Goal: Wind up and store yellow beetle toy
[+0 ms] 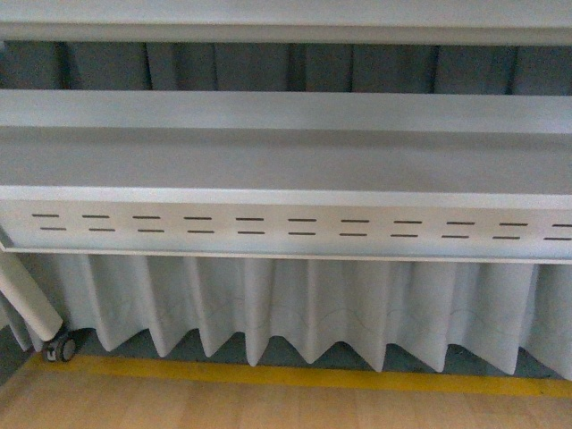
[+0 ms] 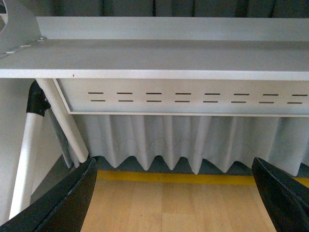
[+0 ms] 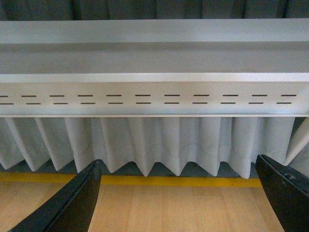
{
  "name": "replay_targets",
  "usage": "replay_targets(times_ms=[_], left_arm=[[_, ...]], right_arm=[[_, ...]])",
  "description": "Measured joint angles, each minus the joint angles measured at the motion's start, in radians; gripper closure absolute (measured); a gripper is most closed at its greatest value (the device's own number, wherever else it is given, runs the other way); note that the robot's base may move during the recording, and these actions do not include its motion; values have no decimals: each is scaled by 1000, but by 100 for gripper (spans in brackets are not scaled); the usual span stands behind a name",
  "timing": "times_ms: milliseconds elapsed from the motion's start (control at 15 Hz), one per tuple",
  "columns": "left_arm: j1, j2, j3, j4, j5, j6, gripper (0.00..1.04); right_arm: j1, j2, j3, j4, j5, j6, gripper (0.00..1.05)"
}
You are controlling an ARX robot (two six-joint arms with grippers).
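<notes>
The yellow beetle toy is out of view in all three views. My left gripper (image 2: 176, 200) is open, its two black fingers (image 2: 63, 205) spread wide over bare wooden floor with nothing between them. In the same way my right gripper (image 3: 178, 200) is open, black fingers (image 3: 70, 205) apart above the floor, holding nothing. Neither arm shows in the front view.
A white table (image 1: 286, 161) with a slotted apron (image 1: 286, 228) fills the front view; a pleated grey curtain (image 1: 304, 308) hangs behind it. Yellow floor tape (image 1: 295, 375) runs along the wooden floor (image 1: 223, 407). A white table leg (image 2: 63, 121) and a caster (image 1: 61, 347) stand at left.
</notes>
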Motion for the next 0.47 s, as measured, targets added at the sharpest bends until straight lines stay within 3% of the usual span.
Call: replay_targets(times_ms=[466], left_arm=[[0, 0, 0, 0, 0, 0, 7]], right_arm=[[0, 0, 0, 0, 0, 0, 7]])
